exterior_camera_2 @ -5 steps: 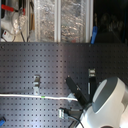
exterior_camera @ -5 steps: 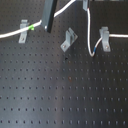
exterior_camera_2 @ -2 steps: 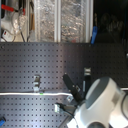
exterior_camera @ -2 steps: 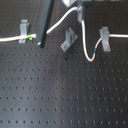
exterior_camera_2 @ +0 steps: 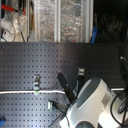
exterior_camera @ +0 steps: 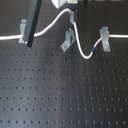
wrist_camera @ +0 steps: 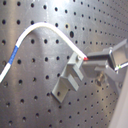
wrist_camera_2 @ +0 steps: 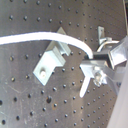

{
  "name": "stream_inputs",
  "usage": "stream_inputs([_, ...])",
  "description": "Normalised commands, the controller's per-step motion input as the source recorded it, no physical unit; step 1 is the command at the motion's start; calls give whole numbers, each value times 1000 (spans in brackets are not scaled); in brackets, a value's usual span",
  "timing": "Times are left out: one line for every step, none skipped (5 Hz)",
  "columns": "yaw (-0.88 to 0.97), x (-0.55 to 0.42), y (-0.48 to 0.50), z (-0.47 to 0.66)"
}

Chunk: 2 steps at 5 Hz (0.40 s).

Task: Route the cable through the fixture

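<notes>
**One cable held right above the slanted bracket**

One relation decides the coming move, as we judge it: the white cable (exterior_camera: 55, 24) sits in the fingers (exterior_camera: 73, 19) directly over the forked top of the slanted bracket (exterior_camera: 67, 40), so the bracket lies just below and slightly toward the first exterior view's left of the grip. In both wrist views we see the fingers clamped on the cable (wrist_camera: 47, 29), pinching it close beside the bracket (wrist_camera: 67, 82), which stands touching or nearly touching the cord; we cannot tell which.

The cable's long axis runs across the surface (exterior_camera: 65, 95). From the grip it arcs down toward the first exterior view's left to an upright bracket (exterior_camera: 23, 31), and on the other side it drops, dips past a blue band (exterior_camera: 93, 51), then rises to another upright bracket (exterior_camera: 105, 39). There is only one arm, so no choice of hand arises.

The cable looks smooth, thin and limp, bending freely wherever it is unsupported. The slanted bracket is dull grey metal, angular, with a broad notched head and narrow foot bolted down. The surface is a matte black plate with a regular grid of holes. We judge the slack will follow the fingers readily, but the cord may slip off the fork's sloping edges.
</notes>
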Motion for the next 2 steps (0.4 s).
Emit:
stream_inputs([-291,-208,-175,103])
stream_inputs([-317,-191,-166,44])
